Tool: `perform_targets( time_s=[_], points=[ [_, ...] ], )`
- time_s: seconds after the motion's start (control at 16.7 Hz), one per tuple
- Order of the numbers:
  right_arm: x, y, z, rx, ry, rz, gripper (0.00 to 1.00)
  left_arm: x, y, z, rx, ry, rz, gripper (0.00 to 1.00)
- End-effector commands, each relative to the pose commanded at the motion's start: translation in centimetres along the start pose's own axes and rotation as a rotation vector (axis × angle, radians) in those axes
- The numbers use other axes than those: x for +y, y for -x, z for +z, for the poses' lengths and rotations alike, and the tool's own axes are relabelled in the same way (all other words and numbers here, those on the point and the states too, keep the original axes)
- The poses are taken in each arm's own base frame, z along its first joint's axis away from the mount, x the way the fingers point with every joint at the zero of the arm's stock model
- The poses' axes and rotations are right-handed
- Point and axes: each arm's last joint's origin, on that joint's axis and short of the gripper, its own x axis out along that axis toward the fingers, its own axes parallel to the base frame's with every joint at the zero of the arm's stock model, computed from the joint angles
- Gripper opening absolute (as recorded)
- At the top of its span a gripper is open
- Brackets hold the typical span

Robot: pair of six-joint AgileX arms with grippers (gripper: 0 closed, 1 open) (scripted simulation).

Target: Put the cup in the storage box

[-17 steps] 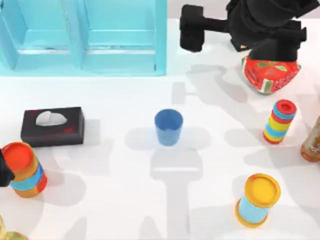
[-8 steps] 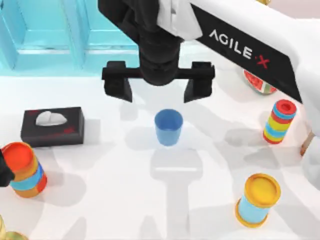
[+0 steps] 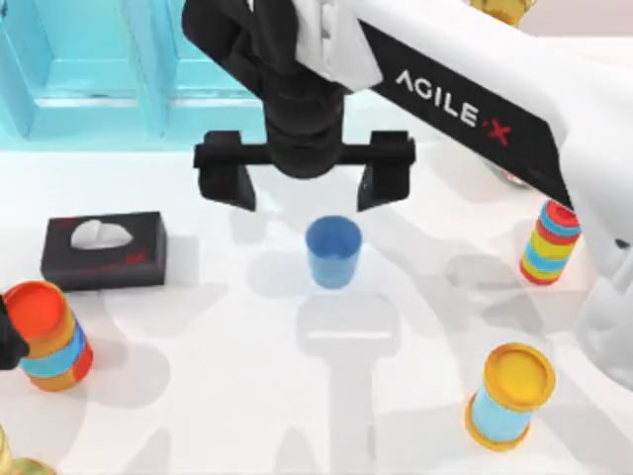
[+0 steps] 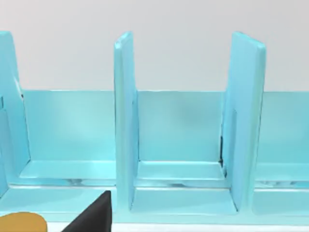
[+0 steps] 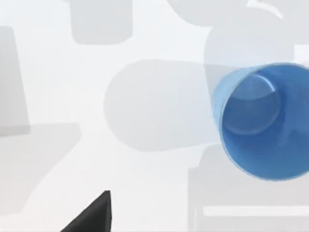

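In the top view, the right gripper (image 3: 304, 180) hangs just above centre with its two black fingers (image 3: 226, 174) spread wide and grasping nothing, likely so they can drop either side of the cup (image 3: 332, 251). The cup stands upright at mid-frame, just below the gripper and well apart from the storage box (image 3: 237, 127) in the upper left. The left gripper (image 3: 8, 336) sits parked at the left edge beside a striped canister (image 3: 47, 334); I cannot tell its claw state.

The left wrist view faces the storage box's dividers (image 4: 124, 121).

In the right wrist view, the cup's open mouth (image 5: 264, 121) lies at the right edge, so the approach looks not yet centred.
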Motion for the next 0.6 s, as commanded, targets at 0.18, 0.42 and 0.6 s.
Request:
perform_targets(
  time_s=[0.18, 0.42, 0.6],
  points=[
    [0.2, -1.9, 0.1, 0.0, 0.004, -0.001, 1.0, 0.0, 0.0, 0.0, 0.0, 0.0, 0.0, 1.0],
    [0.3, -6.6, 0.2, -0.004, 0.003, 0.004, 1.0, 0.0, 0.0, 0.0, 0.0, 0.0, 0.0, 1.0],
    [0.2, -9.4, -0.1, -0.003, 0.003, 0.002, 1.0, 0.0, 0.0, 0.0, 0.0, 0.0, 0.0, 1.0]
  ],
)
